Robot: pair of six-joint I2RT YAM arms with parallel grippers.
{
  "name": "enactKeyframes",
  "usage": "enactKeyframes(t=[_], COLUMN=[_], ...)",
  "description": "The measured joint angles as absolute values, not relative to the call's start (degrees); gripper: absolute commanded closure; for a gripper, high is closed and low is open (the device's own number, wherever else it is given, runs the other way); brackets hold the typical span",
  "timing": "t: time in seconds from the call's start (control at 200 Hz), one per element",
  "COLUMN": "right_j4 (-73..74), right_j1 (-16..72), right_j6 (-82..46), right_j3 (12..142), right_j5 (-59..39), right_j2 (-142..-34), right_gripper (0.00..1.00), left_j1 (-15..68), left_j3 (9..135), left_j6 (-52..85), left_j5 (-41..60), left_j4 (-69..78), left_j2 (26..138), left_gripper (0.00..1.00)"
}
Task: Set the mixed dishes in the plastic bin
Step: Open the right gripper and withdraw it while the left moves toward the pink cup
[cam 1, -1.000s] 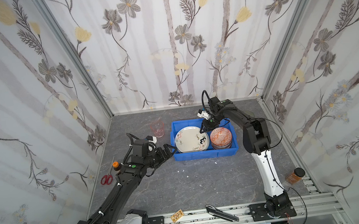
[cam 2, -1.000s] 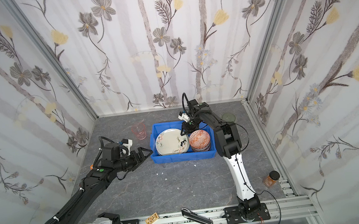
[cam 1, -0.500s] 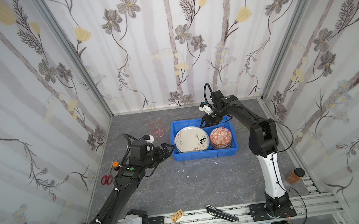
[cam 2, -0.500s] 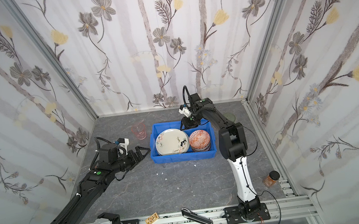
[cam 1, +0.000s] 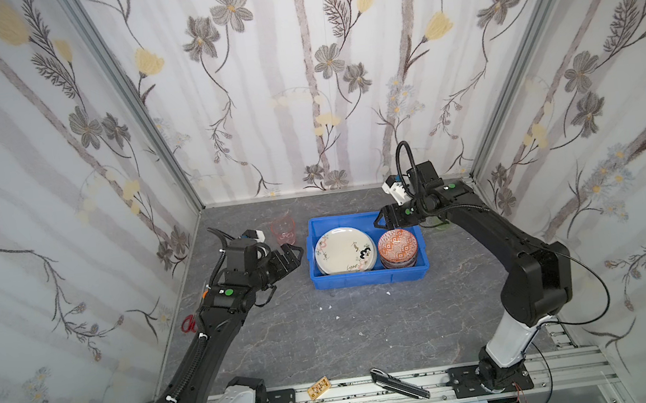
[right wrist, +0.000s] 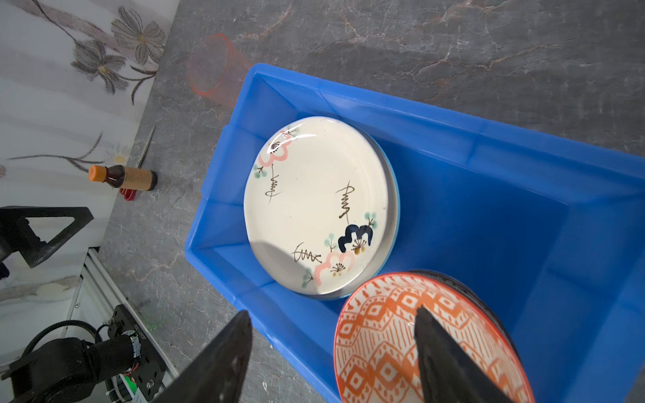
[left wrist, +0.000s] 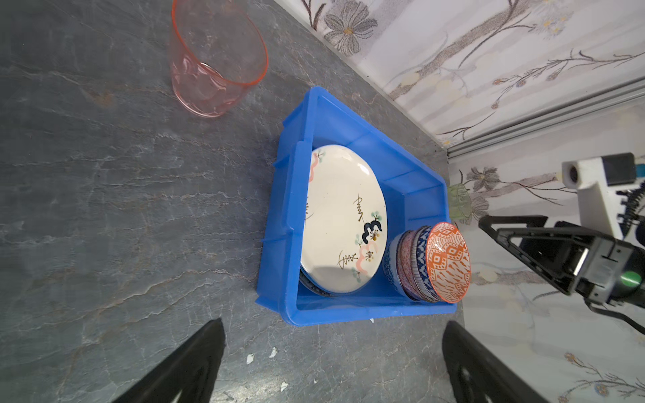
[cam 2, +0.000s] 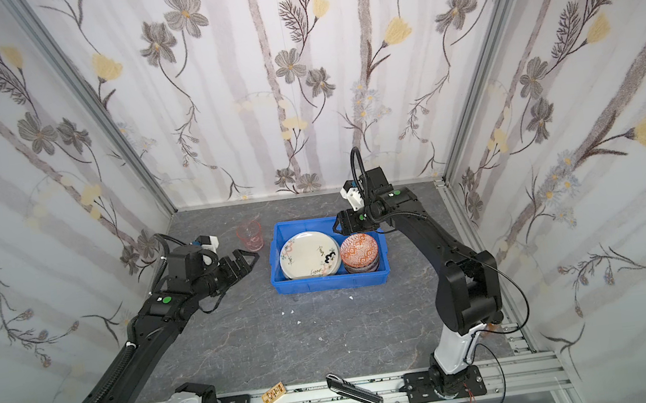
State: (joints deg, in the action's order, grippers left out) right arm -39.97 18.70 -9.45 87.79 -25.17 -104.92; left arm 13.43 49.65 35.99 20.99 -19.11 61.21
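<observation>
The fingers (right wrist: 443, 363) of the right gripper (right wrist: 331, 311) stand apart and hold nothing; in a top view it hovers at the upper right corner of the blue plastic bin (cam 1: 368, 278), just above the orange patterned bowl (cam 1: 397, 245). This bowl tops a stack of bowls (left wrist: 408, 265) in the bin's right half, beside the cream floral plate (cam 1: 345, 249). The left gripper (cam 1: 294, 255), fingers spread wide and empty, is just left of the bin. The pink tumbler (cam 1: 284, 230) stands on the table (cam 1: 328, 327) by the bin's upper left corner, the green tumbler (left wrist: 459, 204) just right of the bin.
</observation>
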Motion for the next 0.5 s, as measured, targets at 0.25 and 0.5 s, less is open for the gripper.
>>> enactKeyframes(t=[0.25,0.5], right_j4=[-33.1,-29.5], right_j1=[18.6,18.6], right_j6=[-14.7,-16.5], right_j3=[73.4,60.1], right_j5=[-22.1,-16.2], right_j2=[-90.5,-76.7], right_gripper=[0.0,0.0], left_j1=[11.9,11.2], left_j3=[56.7,66.5], left_j6=[32.1,28.4], left_j5=[17.5,13.0], left_j4=[-22.3,-25.3], left_j2=[68.6,81.3], left_gripper=[0.0,0.0])
